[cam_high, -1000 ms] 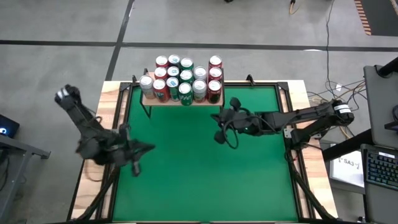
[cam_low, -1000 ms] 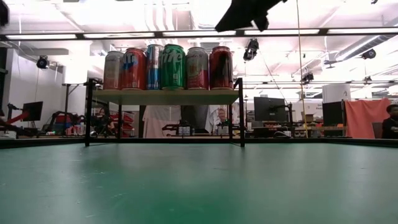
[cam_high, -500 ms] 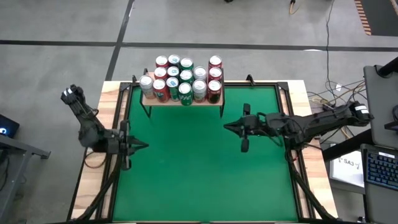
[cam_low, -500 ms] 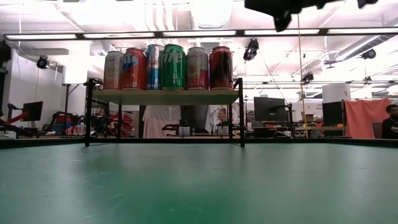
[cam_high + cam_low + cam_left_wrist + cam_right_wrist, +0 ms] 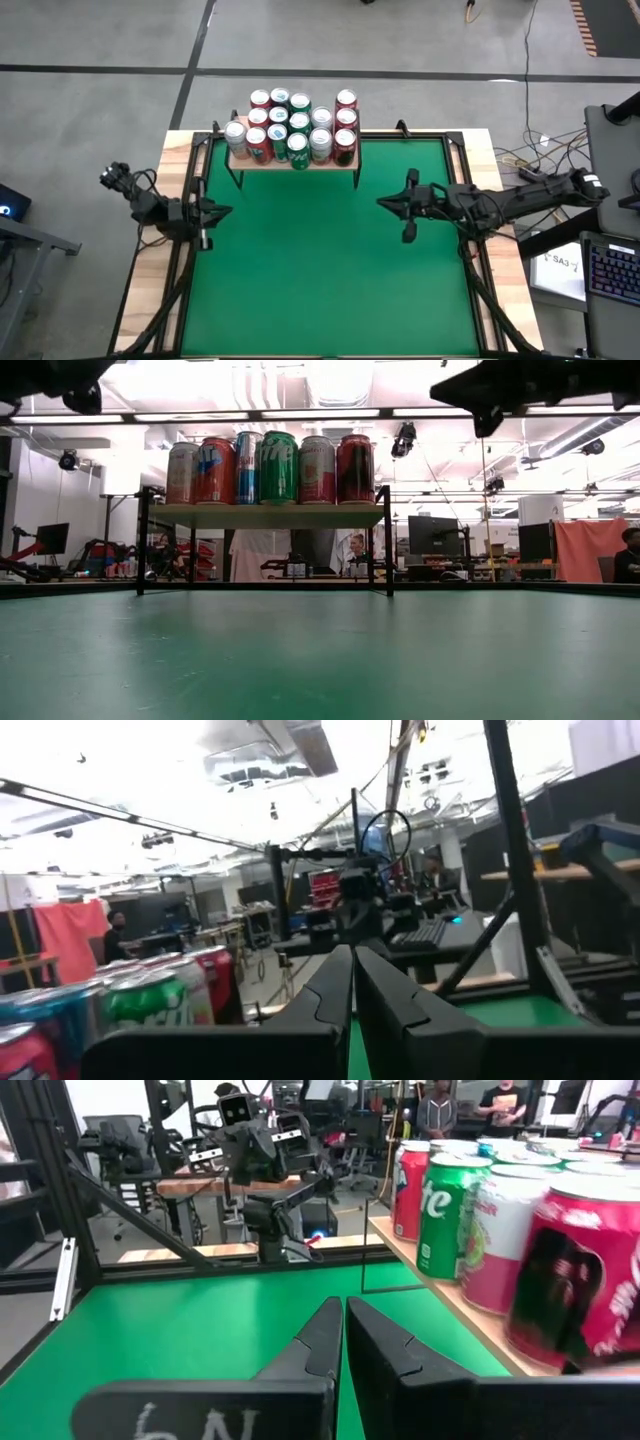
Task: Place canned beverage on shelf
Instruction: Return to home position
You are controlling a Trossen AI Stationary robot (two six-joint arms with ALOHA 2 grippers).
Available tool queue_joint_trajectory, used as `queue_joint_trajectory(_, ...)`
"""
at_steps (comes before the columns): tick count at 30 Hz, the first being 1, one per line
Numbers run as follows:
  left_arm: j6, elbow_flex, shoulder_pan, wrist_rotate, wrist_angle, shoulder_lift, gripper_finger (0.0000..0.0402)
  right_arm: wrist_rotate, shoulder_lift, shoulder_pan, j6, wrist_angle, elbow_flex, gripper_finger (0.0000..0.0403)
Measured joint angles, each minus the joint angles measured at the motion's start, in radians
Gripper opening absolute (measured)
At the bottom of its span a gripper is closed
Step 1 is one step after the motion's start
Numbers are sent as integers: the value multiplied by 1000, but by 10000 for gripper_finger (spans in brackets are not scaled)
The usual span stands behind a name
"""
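Observation:
Several beverage cans (image 5: 290, 125) stand upright in rows on the shelf (image 5: 268, 165), a light-wood board on thin black legs at the table's far edge; they also show in the low view as cans (image 5: 270, 468) on the shelf (image 5: 265, 516). My left gripper (image 5: 227, 210) hangs shut and holds nothing over the table's left edge, pointing right. My right gripper (image 5: 382, 203) is shut and holds nothing right of centre, pointing left, well clear of the shelf. In the right wrist view the shut fingers (image 5: 344, 1304) point past the cans (image 5: 500, 1230).
The green table top (image 5: 320, 280) has a black frame and a wooden border (image 5: 150, 290). The shelf's black legs (image 5: 141, 545) stand on the table at the far side. Each arm shows in the other's wrist view, as the right arm (image 5: 362, 905) and the left arm (image 5: 262, 1170).
My left gripper has drawn back toward the table's left edge and sunk, rolling as it went. My right gripper has pulled away from the shelf toward the right edge, lower, tipping up to level. Both have stayed shut. The cans have not moved.

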Motion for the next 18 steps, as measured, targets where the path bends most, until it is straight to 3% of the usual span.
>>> queue_joint_trajectory(8, -3, -78, 11, -37, -9, -73, 0, 0, -122, -1, -25, 110, -154, 9)
queue_joint_trajectory(13, -37, -103, 12, -37, 72, -73, 0, 0, -271, -3, -41, 155, -288, 9)
queue_joint_trajectory(18, -60, -114, 13, -34, 42, -72, 0, -9, -469, -3, -50, 125, -401, 9)
